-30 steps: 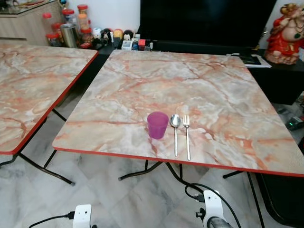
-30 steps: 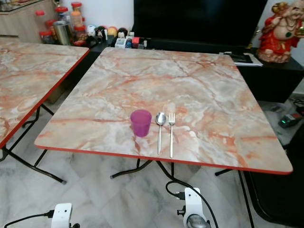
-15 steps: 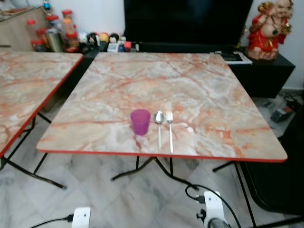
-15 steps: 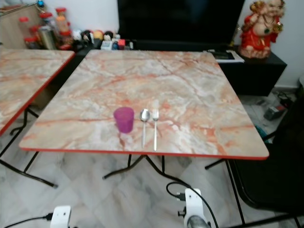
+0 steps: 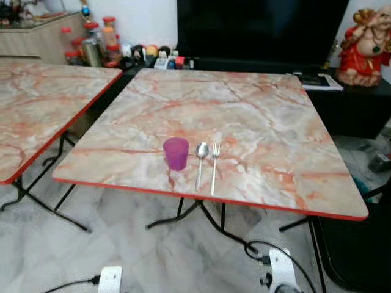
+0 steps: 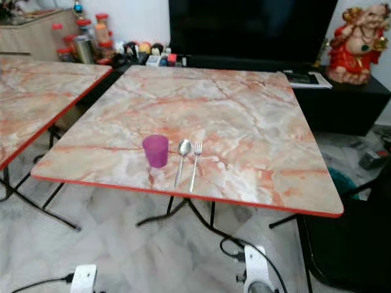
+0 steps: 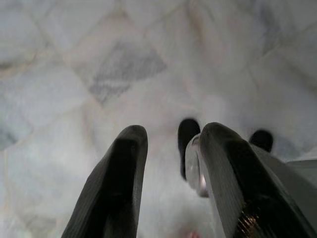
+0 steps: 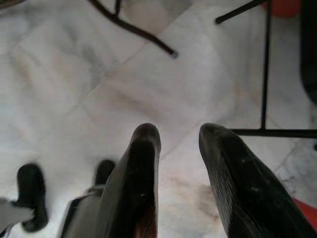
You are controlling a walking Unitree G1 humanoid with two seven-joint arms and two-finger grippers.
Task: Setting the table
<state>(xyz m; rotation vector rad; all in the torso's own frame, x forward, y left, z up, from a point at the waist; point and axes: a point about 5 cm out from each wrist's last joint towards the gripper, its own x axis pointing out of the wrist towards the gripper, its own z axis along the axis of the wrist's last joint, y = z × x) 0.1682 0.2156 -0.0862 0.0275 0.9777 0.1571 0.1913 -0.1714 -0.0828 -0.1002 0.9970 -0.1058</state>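
Square marble-pattern table [image 5: 256, 116] with red edge, on black folding legs over a pale marble tile floor [image 5: 122, 244]. Near its front edge, a purple cup [image 5: 176, 152] stands upright. Just beside it, on the cup's right, a spoon [image 5: 200, 160], then a fork [image 5: 214, 166], lying side by side, close but apart, handles toward the front edge. Second table [image 5: 43, 104] of the same pattern stands to the left, a gap between the two. Black cables are plugged into the robot's wrist cameras, above the floor.
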